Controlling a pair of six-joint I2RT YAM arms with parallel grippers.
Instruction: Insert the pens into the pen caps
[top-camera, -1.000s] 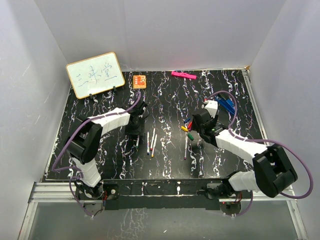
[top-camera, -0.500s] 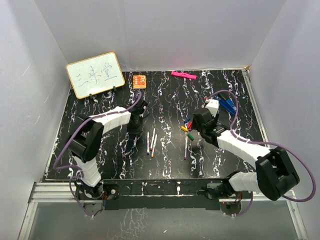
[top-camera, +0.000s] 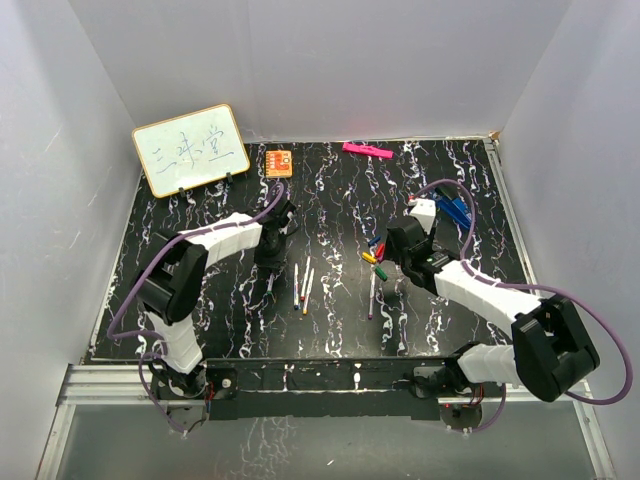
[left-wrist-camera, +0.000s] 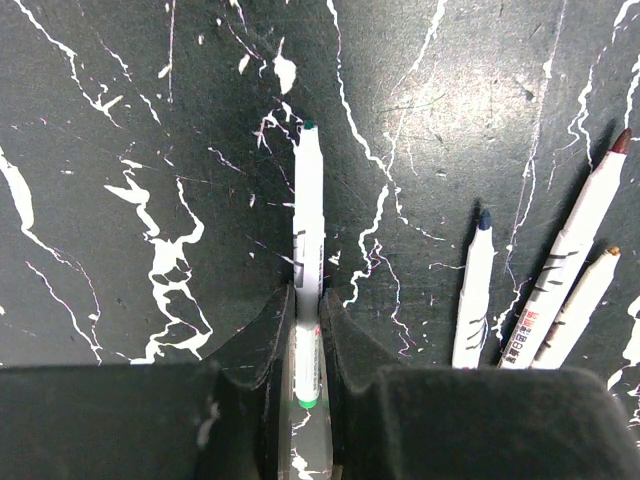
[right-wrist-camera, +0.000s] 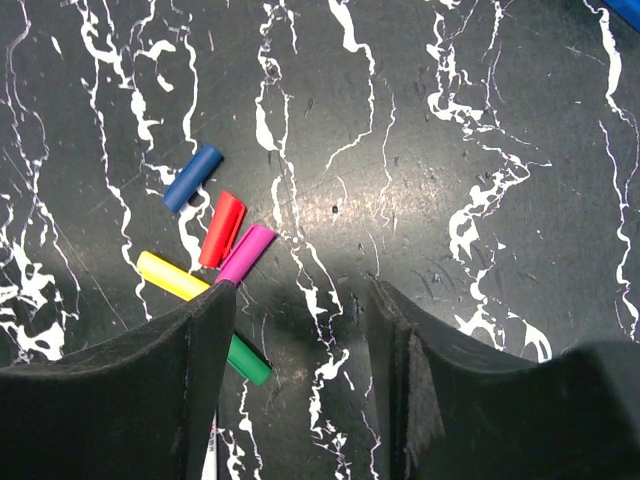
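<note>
The black marbled table (top-camera: 330, 200) fills the middle of the top view, with a whiteboard (top-camera: 190, 148) propped at its upper left. Left of centre, the left gripper (left-wrist-camera: 308, 300) is clamped on a green-tipped pen (left-wrist-camera: 309, 200) lying flat on the table, with three more pens (left-wrist-camera: 570, 255) lying to its right. Right of centre, the right gripper (right-wrist-camera: 300, 300) hangs with jaws apart just beside five pen caps (right-wrist-camera: 222, 229), blue, red, purple, yellow and green, clustered at the left of its wrist view.

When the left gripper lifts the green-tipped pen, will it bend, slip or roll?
Probably stiff: the green-tipped pen looks straight and hard-barrelled. The left gripper pinches it near one end, so it may tilt. Round, it would likely roll if dropped.
</note>
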